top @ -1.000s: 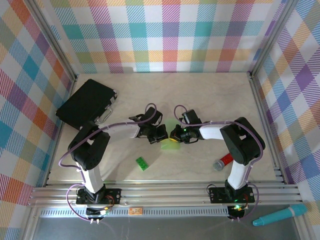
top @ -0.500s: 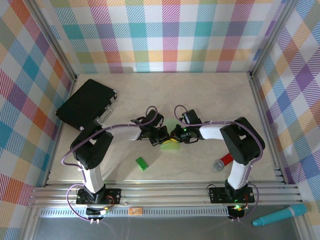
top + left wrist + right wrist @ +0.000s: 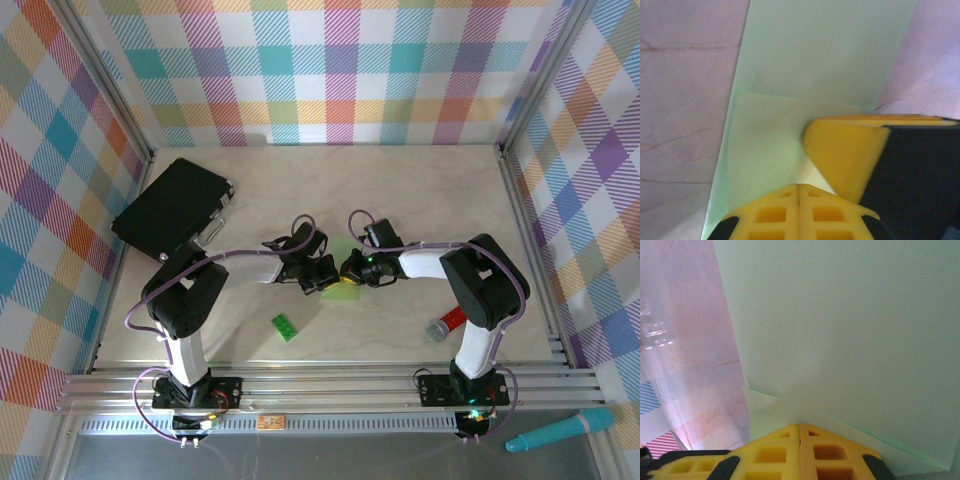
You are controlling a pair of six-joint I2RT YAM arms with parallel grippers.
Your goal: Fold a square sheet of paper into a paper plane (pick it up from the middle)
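The pale-green sheet of paper lies on the table between the two grippers, with a flap folded over it. My left gripper is shut, its yellow tips resting on the folded flap. My right gripper faces it from the right, also shut, its tips set against a fold line of the paper. One yellow finger of the right gripper stands just in front of the left tips. Neither pair of fingers has paper between them.
A small bright-green brick lies in front of the left arm. A black case sits at the back left. A red and grey object lies beside the right arm's base. A teal pen rests outside the front rail.
My left gripper has come down slightly over the paper, still close to the right gripper. The right arm has stayed still.
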